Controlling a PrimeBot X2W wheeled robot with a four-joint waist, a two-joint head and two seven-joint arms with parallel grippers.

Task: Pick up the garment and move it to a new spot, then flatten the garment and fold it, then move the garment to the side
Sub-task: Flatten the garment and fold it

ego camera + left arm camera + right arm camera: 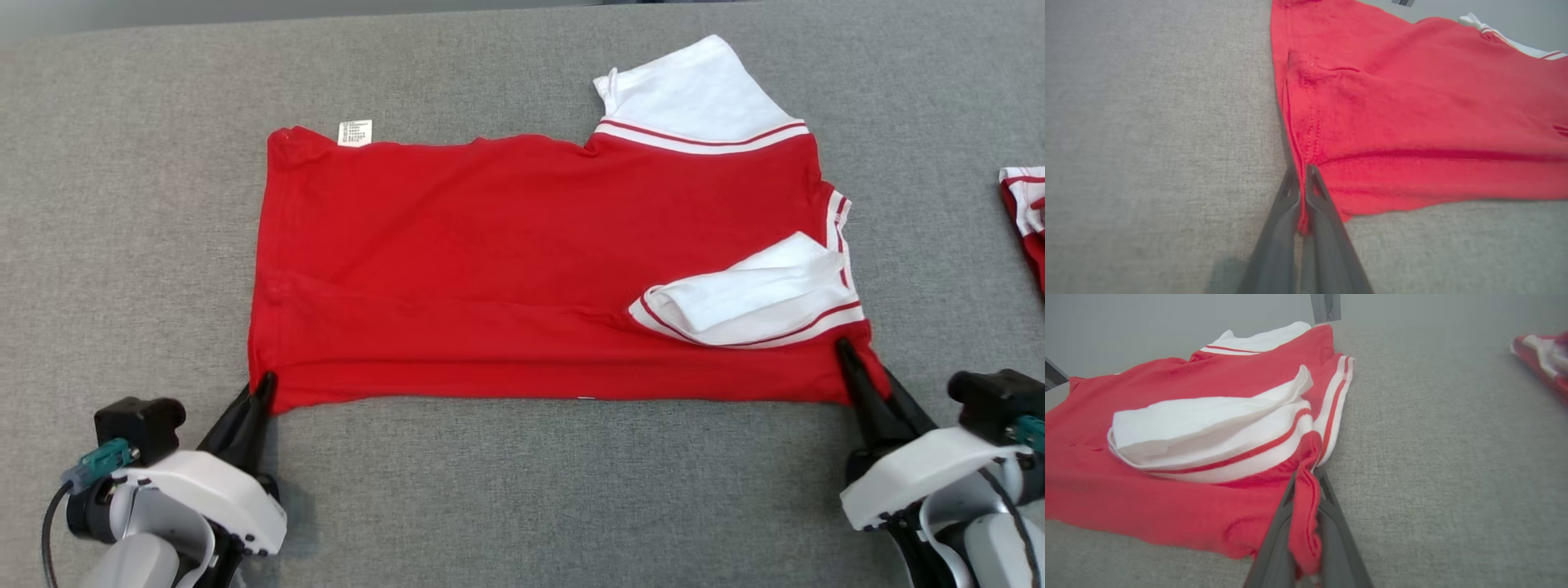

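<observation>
Head view: red garment (506, 269) lies spread out on grey fabric table (522, 490), centre of scene, long side running left to right. Body is red, with two white sleeves with red-and-white striped trim at the right end. Far sleeve (694, 90) sticks out past the far edge. Near sleeve (751, 302) is folded in and lies on top of the red body. Small white label (354, 132) at far-left corner, poking past the far edge. Long crease runs left to right across the near part of the body.

Left gripper (263, 384) is at the near-left corner of the garment, clenched on the corner fabric. Left wrist view agrees: both dark fingers pressed together, thin strip of red hem pinched between them, tips low over the table. Right gripper (845, 347) is at the near-right corner, clamped on red fabric right beside the near sleeve's striped cuff. Right wrist view: red cloth bunched between the two fingers, that corner raised a little off the table, the rest lying flat.

Second red-and-white cloth (1027, 212) at the right edge of the scene, well apart from the garment, cut off by the frame. White forearms sit low at the near-left and near-right corners of the head view.
</observation>
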